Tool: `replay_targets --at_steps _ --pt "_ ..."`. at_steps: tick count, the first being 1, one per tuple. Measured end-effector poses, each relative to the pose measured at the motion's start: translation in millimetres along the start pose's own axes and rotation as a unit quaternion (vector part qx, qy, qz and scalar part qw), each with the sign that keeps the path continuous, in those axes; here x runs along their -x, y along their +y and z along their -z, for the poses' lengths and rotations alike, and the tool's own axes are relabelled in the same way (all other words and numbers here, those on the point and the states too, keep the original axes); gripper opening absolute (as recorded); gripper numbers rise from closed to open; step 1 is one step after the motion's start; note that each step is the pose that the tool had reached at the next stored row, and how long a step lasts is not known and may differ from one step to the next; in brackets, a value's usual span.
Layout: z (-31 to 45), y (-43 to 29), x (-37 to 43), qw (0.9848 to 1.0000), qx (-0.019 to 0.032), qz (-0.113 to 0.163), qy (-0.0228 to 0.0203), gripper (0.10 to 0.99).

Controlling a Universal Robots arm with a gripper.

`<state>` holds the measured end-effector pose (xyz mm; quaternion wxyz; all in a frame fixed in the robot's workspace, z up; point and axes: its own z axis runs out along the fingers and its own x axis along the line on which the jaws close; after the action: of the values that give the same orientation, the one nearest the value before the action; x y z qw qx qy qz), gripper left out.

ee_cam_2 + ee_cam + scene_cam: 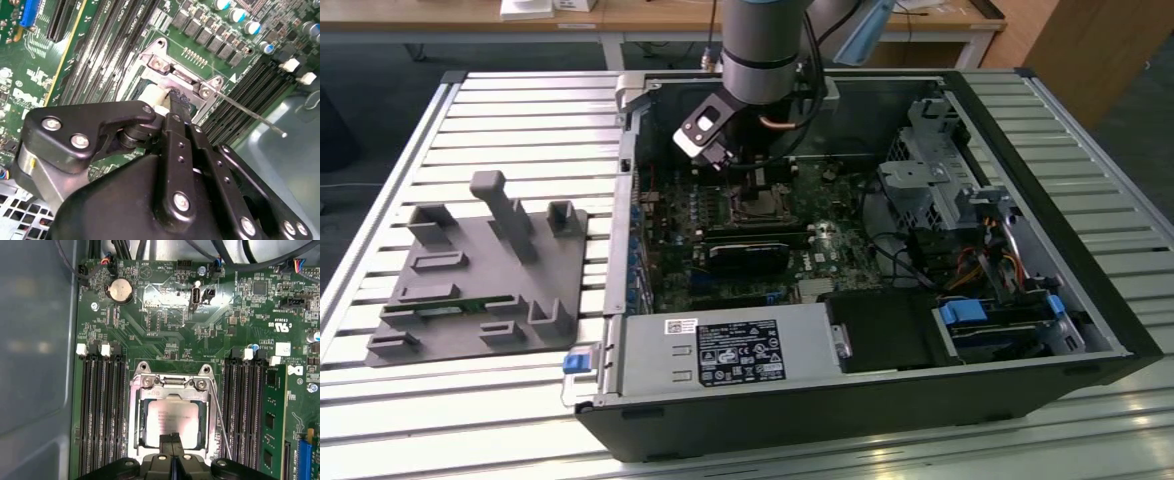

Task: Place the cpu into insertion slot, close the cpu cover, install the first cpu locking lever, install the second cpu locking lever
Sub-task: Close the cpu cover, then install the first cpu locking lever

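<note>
The cpu (pixel 172 417), likely light and fragile, lies in the insertion slot (pixel 754 208) under the thin, stiff cpu cover (pixel 171 391), best pressed at its rim, where the empty tool (pixel 172 438) sits fully closed.

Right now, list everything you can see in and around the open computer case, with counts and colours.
table: one, pale slatted metal, under everything.
computer case: one, black, lying open on the table.
fixture plate: one, grey, on the table at the exterior view's left of the case.
power supply: one, silver, along one case wall.
motherboard: one, dark green, inside the case.
cpu cover: one, silvery, lying on the motherboard.
cpu: one, silver-grey, showing through the cover's cut-out.
locking levers: two, thin silvery rods, beside the cover.
coin battery: one, silver, on the motherboard.
arm: one, grey, reaching down into the case.
hand: one, black, shut, at the cpu's edge.
</note>
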<state>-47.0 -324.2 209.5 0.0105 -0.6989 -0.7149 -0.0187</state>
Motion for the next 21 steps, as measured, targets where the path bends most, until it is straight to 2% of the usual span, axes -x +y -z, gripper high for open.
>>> replay_targets --at_steps 8,18,21 --pt "-0.1 11.6 0.3 1.0000 0.0000 0.000 0.0000 0.106" --pt "-0.1 14.9 0.3 1.0000 0.0000 0.000 0.0000 0.106" --pt "2.1 14.9 0.2 1.0000 0.0000 0.000 0.0000 0.106"
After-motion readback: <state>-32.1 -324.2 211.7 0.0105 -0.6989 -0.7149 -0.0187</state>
